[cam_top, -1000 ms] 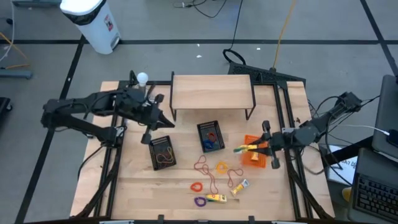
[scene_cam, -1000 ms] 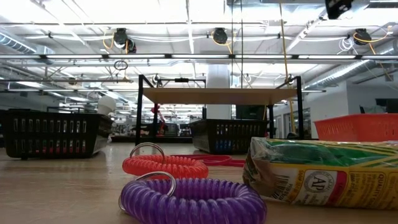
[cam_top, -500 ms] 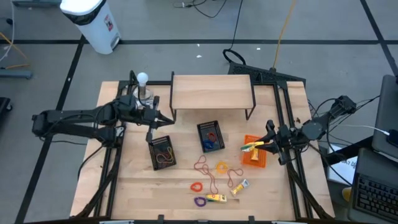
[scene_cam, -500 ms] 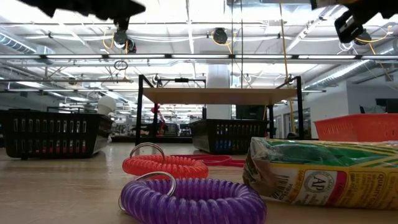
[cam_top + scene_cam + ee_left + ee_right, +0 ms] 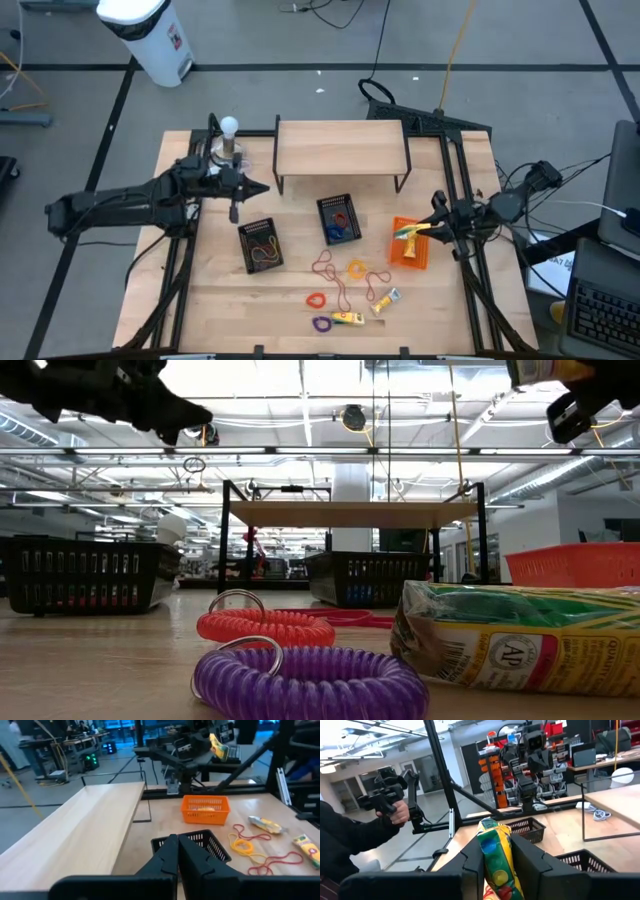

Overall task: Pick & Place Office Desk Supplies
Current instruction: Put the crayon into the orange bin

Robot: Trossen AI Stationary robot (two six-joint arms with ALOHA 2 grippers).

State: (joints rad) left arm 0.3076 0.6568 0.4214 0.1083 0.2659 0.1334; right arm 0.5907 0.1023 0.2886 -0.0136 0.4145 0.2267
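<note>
The right end effector (image 5: 432,228) pinches a yellow packet (image 5: 411,232) above the orange basket (image 5: 410,252), the left end effector (image 5: 262,187) pressed together, while loops (image 5: 355,268) and packets (image 5: 348,318) remain beside it on the desk (image 5: 210,300).

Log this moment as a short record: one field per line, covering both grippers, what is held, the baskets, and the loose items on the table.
left gripper: jaws shut, empty, raised near the wooden shelf
right gripper: jaws shut on yellow packet, over the orange basket
black baskets: one holds loops; the other holds red and blue items
loose on table: orange loop, red coil, purple coil, yellow packets
</note>
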